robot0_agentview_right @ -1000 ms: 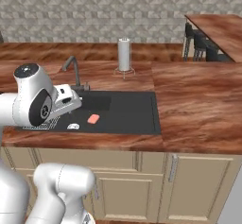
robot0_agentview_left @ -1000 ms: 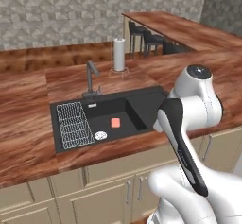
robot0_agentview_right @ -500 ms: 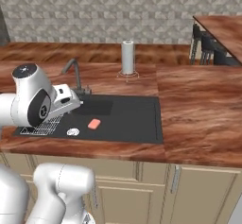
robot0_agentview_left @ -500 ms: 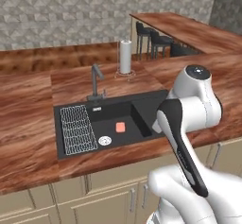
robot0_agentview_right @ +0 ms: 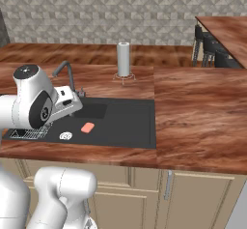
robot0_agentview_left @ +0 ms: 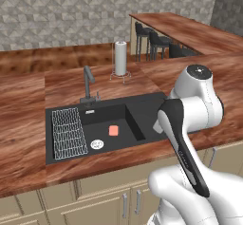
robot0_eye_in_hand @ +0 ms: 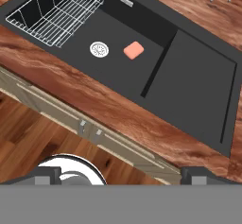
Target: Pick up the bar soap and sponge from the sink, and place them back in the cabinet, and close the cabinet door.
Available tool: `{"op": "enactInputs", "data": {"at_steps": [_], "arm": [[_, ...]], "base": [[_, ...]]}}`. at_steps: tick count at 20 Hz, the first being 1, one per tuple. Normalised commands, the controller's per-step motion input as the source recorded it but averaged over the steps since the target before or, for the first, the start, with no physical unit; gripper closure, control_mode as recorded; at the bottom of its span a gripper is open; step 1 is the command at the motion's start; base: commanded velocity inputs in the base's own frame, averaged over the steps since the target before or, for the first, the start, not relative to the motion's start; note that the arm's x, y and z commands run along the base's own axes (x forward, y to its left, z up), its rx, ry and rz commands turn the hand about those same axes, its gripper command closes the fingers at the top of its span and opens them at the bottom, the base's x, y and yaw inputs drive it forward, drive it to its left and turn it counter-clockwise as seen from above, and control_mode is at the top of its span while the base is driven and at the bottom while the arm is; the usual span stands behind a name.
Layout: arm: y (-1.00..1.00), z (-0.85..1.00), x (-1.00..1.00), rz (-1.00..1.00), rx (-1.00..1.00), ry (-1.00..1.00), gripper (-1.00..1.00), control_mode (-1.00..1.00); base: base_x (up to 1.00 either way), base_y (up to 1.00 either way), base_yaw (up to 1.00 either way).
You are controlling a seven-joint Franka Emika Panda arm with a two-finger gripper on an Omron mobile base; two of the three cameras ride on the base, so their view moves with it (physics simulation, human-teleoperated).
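Observation:
The salmon-pink bar soap [robot0_agentview_left: 113, 130] [robot0_agentview_right: 87, 127] [robot0_eye_in_hand: 133, 50] lies flat on the floor of the black sink [robot0_agentview_left: 151, 106] [robot0_agentview_right: 126, 121] [robot0_eye_in_hand: 198, 86], just right of the round silver drain [robot0_eye_in_hand: 99, 49]. The sponge is out of view, and so are the cabinet and the cabinet door. My gripper [robot0_eye_in_hand: 122, 178] hangs high above the counter's front edge, looking down on the sink. Its fingertips [robot0_eye_in_hand: 47, 176] stand far apart with nothing between them. The soap is well ahead of the hand and apart from it.
A white wire rack [robot0_agentview_left: 66, 131] [robot0_eye_in_hand: 61, 10] fills the sink's left end. A dark faucet [robot0_agentview_left: 88, 84] [robot0_agentview_right: 65, 71] rises behind the basin, and a paper towel roll [robot0_agentview_left: 120, 58] [robot0_agentview_right: 123, 59] stands further back. Bar stools [robot0_agentview_left: 152, 41] stand by the raised counter. Beige doors run under the counter.
The whole picture has shifted slightly, so the camera has moved with the base. My arm keeps the same folded pose and the soap lies where it was.

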Motion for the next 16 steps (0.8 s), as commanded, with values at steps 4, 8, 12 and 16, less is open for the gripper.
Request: {"op": "enactInputs", "data": {"at_steps": [4,8,12,16], "arm": [[0.00,0.00,0.00,0.00,0.00,0.00,-1.00,1.00],[0.00,0.00,0.00,0.00,0.00,0.00,-1.00,1.00],[0.00,0.00,0.00,0.00,0.00,0.00,-1.00,1.00],[0.11,-0.51,0.35,0.00,0.09,0.11,-1.00,-1.00]], "base": [[0.50,-0.06,0.00],[0.67,0.00,0.01],[0.41,0.00,0.01],[0.00,0.00,0.00]]}}
